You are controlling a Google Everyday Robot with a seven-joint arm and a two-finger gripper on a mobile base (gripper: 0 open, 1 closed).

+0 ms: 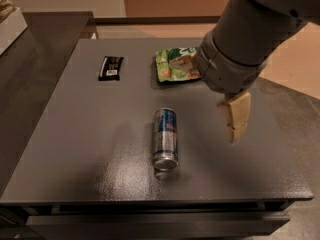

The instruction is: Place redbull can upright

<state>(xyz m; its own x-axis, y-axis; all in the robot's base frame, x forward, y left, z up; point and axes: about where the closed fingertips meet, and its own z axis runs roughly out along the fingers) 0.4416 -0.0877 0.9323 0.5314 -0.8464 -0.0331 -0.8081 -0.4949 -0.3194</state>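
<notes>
The redbull can (165,138) lies on its side near the middle of the dark grey table (70,134). Its blue and silver panels face up and one silver end points toward the front edge. My gripper (233,119) hangs from the grey arm to the right of the can. It is above the table, about a can's length away, and touches nothing.
A green snack bag (170,64) lies at the back of the table, partly hidden by my arm. A small flat black wrapper (110,67) lies at the back left. A dark counter (30,59) runs along the left side.
</notes>
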